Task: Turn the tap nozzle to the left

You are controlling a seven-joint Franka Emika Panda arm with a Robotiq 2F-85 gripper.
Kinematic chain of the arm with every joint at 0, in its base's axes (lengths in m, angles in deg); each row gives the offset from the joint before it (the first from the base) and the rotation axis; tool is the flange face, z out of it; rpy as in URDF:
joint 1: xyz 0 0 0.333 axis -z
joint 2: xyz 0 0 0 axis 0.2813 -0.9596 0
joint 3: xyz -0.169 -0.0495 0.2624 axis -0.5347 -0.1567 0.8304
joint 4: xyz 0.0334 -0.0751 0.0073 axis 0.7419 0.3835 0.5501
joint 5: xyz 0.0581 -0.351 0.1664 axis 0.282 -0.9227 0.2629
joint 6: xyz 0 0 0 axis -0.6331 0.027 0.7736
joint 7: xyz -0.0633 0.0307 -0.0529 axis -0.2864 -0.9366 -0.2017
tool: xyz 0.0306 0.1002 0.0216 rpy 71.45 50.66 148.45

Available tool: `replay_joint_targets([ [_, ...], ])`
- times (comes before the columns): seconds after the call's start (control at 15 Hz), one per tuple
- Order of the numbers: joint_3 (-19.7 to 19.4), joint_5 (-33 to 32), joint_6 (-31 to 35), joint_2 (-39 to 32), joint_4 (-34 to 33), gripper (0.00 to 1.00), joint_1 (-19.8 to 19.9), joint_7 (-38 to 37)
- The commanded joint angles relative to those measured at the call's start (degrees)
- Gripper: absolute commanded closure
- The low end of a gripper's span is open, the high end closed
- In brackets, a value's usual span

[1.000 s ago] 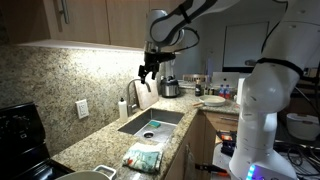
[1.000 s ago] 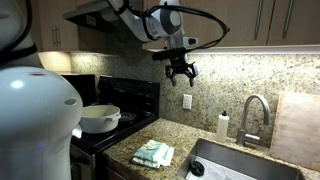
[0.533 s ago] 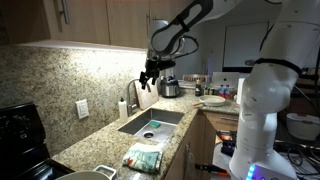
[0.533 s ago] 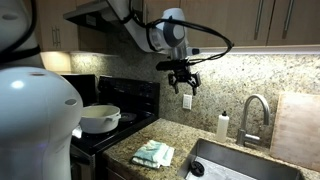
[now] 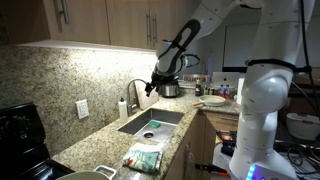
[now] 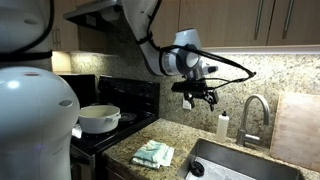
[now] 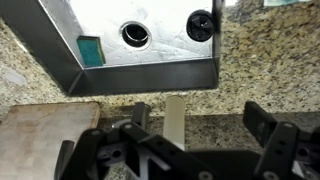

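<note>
The tap nozzle (image 6: 256, 108) is a silver gooseneck spout behind the sink, also seen in an exterior view (image 5: 136, 90). A small white soap bottle (image 6: 222, 126) stands beside it. My gripper (image 6: 203, 97) hangs open and empty in the air above the counter, short of the soap bottle and the tap, and also shows in an exterior view (image 5: 152, 87). In the wrist view my gripper (image 7: 200, 118) looks down on the counter behind the sink, with the white soap bottle (image 7: 175, 118) between the open fingers. I cannot make out the spout in the wrist view.
The steel sink (image 7: 60, 50) holds a drain (image 7: 135, 35), a black stopper (image 7: 202, 25) and a green sponge (image 7: 90, 48). A cutting board (image 6: 296, 125) leans past the tap. A folded cloth (image 6: 153, 153), a wall outlet (image 6: 187, 101) and a white pot (image 6: 99, 118) are nearby.
My gripper has moved lower and sideways toward the soap bottle and the tap. It has stayed open. Nothing else has moved.
</note>
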Motion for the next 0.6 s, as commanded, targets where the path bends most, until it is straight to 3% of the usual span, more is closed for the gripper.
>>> replay_joint_targets([
  [0.0,-1.19,-2.89,4.11,-3.03,-1.31,0.00,2.43,6.14],
  [0.2,-3.54,-1.51,4.58,-3.89,-3.12,0.00,2.10,15.66],
  [0.27,-2.00,-2.01,2.83,-3.05,-2.09,0.00,2.46,9.86],
  [0.53,-2.93,-2.22,3.00,-3.41,-3.25,0.00,2.56,13.09],
])
